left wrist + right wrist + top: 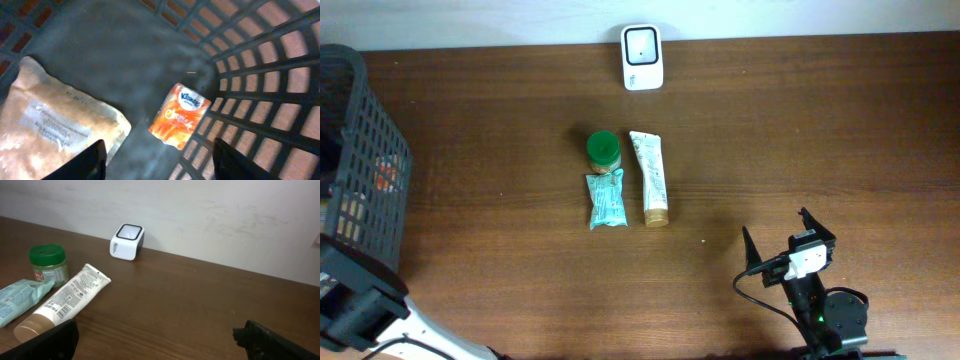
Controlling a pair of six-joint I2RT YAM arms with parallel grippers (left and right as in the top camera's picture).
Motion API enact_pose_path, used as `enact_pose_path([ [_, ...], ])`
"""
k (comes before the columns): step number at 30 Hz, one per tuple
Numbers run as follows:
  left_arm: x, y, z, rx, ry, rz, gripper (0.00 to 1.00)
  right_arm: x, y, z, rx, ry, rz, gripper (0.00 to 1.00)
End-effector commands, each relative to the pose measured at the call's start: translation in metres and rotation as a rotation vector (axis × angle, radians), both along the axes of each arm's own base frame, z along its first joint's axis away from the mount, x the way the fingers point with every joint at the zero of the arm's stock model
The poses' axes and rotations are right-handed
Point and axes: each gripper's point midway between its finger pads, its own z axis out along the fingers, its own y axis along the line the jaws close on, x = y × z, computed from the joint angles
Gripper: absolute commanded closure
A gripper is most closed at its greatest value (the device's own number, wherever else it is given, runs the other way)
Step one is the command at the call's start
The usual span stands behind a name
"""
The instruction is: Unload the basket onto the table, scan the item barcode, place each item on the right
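Note:
A white barcode scanner (642, 57) stands at the table's far edge, also in the right wrist view as the scanner (127, 242). In the left wrist view, the floor of the dark basket (125, 55) holds an orange tissue pack (181, 116) and a tan pouch (55, 125). My left gripper (160, 165) hangs above them inside the basket, jaws apart with nothing between; the tissue pack lies just ahead of the gap. My right gripper (788, 250) stands open and empty over bare table at the front right.
The basket (360, 160) stands at the table's left edge. At the table's middle lie a green-lidded jar (604, 150), a teal packet (605, 200) and a white tube (650, 178), left of my right gripper.

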Motion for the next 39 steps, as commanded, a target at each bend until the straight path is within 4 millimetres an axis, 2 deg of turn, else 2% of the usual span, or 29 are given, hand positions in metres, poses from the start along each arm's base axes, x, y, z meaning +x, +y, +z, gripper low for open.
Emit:
enact_pose_path([
  [1, 0.004, 0.001, -0.032, -0.036, 0.029, -0.054, 0.39, 0.0, 0.001, -0.003, 0.011, 0.005, 0.002, 0.02],
  [5, 0.006, 0.001, -0.057, -0.046, 0.063, -0.103, 0.42, 0.0, 0.001, -0.003, 0.011, 0.006, 0.001, 0.02],
  [10, 0.01, 0.002, -0.077, -0.04, 0.076, -0.16, 0.48, 0.0, 0.001, -0.003, 0.011, 0.006, 0.002, 0.02],
  [21, 0.022, -0.004, -0.121, -0.073, 0.096, -0.21, 0.55, 0.0, 0.001, -0.003, 0.011, 0.006, 0.001, 0.02],
  [26, 0.03, -0.006, -0.12, -0.081, 0.059, -0.225, 0.55, 0.0, 0.001, -0.003, 0.011, 0.006, 0.001, 0.02],
  [34, 0.049, -0.026, -0.106, -0.13, -0.08, -0.363, 0.52, 0.0, 0.001, -0.003, 0.011, 0.006, 0.001, 0.02],
  [39, 0.051, -0.029, -0.104, -0.139, -0.097, -0.377, 0.52, 0.0, 0.001, -0.003, 0.011, 0.005, 0.001, 0.02],
])
